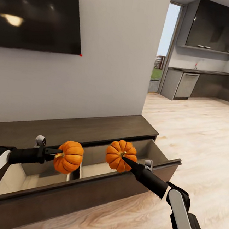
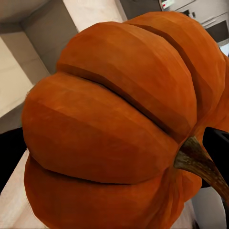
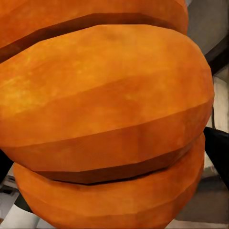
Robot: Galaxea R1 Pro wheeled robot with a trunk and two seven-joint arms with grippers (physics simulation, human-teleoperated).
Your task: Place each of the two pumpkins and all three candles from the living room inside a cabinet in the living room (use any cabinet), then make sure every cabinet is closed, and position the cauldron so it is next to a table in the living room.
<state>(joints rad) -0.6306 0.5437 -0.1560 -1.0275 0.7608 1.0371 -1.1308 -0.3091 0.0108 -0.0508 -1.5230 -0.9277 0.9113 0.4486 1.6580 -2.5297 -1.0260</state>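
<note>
Pumpkins are held one in each gripper, both in the air above the open drawer of the cabinet (image 1: 84,193). The left gripper (image 1: 57,153) is closed on the left pumpkin (image 1: 68,156), at the stem side; in the left wrist view this pumpkin (image 2: 114,129) is very close to the camera and its brown stem (image 2: 200,164) points away to one side. The right gripper (image 1: 125,160) is closed on the right pumpkin (image 1: 121,155), with a dark fingertip near its centre. In the right wrist view the same pumpkin (image 3: 105,119) covers almost the whole picture, and the fingers are mostly hidden behind it.

The drawer is pulled out toward the robot. Inside it is pale, and a dark divider (image 1: 76,172) separates it into two compartments. The left pumpkin hangs near this divider, the right pumpkin over the right compartment. The two pumpkins are near each other but do not touch.

Above the cabinet a grey wall (image 1: 110,57) carries a black television (image 1: 37,13). To the right the wooden floor (image 1: 198,131) leads to a kitchen with dark grey cupboards (image 1: 216,30) and a counter (image 1: 204,72). Nothing stands between the pumpkins and the drawer below them.
</note>
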